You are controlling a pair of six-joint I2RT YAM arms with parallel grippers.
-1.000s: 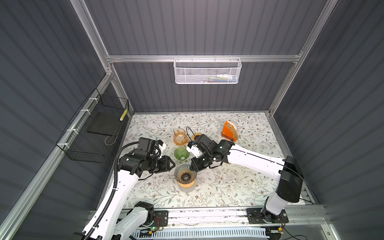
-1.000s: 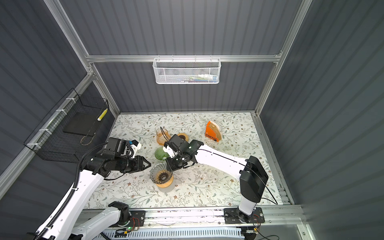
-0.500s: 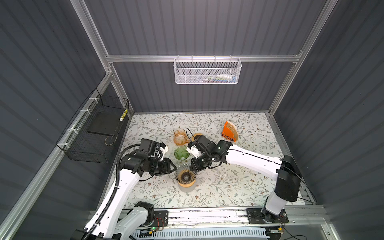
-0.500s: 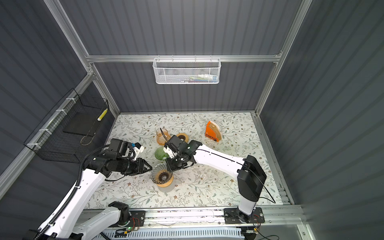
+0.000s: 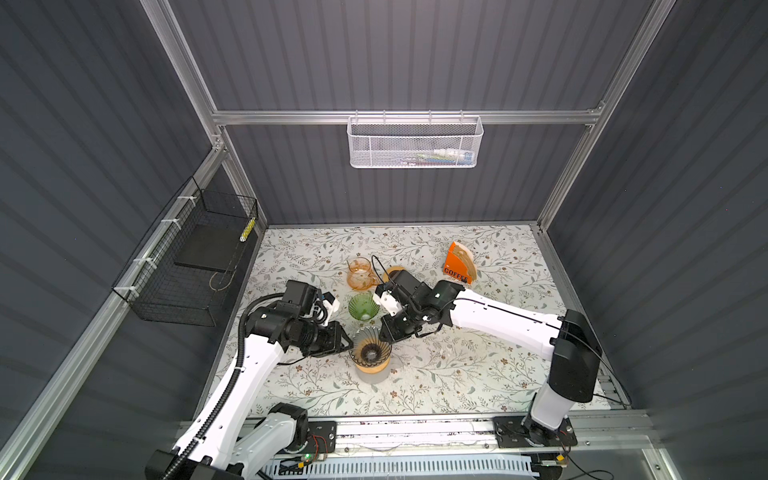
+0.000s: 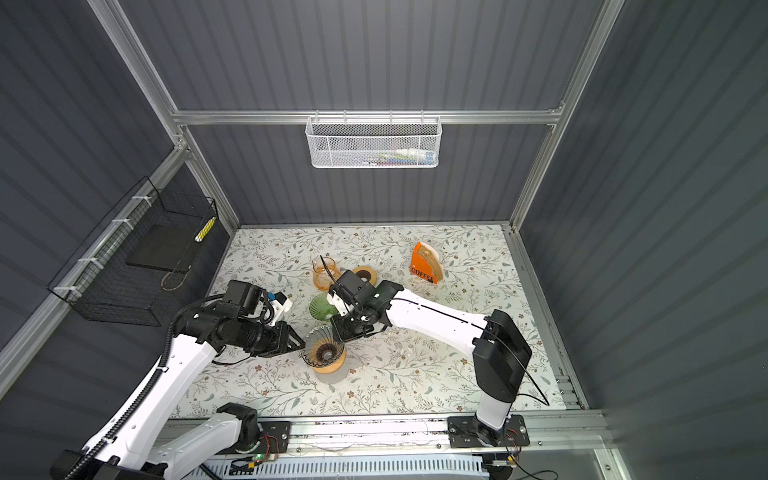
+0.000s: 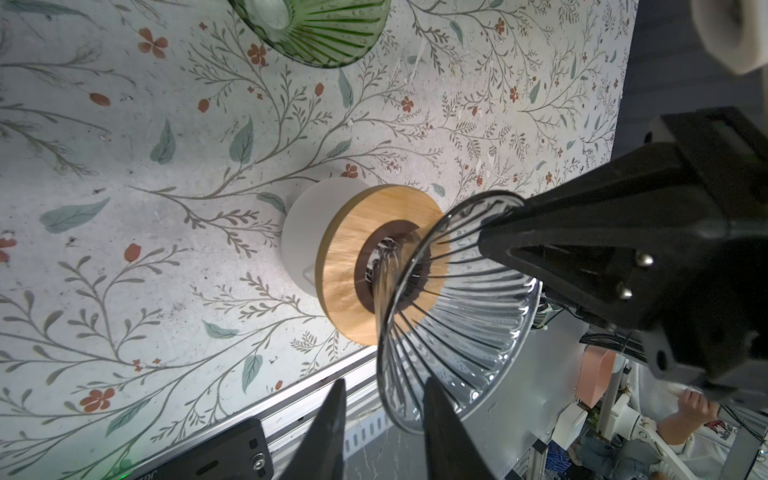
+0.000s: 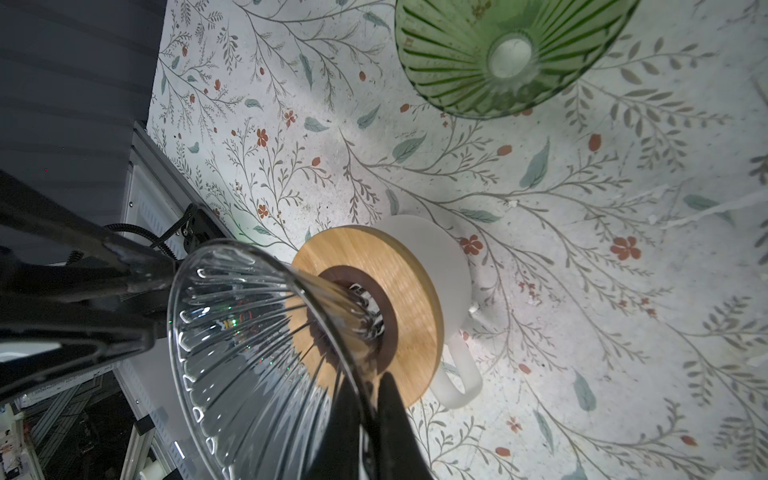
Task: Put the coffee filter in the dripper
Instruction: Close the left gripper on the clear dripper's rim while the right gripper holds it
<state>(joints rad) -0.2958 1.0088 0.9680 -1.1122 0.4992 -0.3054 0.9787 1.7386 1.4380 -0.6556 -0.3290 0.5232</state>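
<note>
Presently the left gripper (image 7: pixel 382 386) stands parted, fingers straddling the rim of the clear dripper (image 5: pixel 370 351) without clamping. Across the cone, the right gripper (image 8: pixel 365 384) pinches the opposite rim tight. Well beyond the right gripper, coffee filters (image 5: pixel 463 252) sit in the orange holder (image 5: pixel 454 266).

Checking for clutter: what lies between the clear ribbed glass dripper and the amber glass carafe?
The green ribbed glass dripper stands between the clear dripper and the carafe; both top views show it.
</note>
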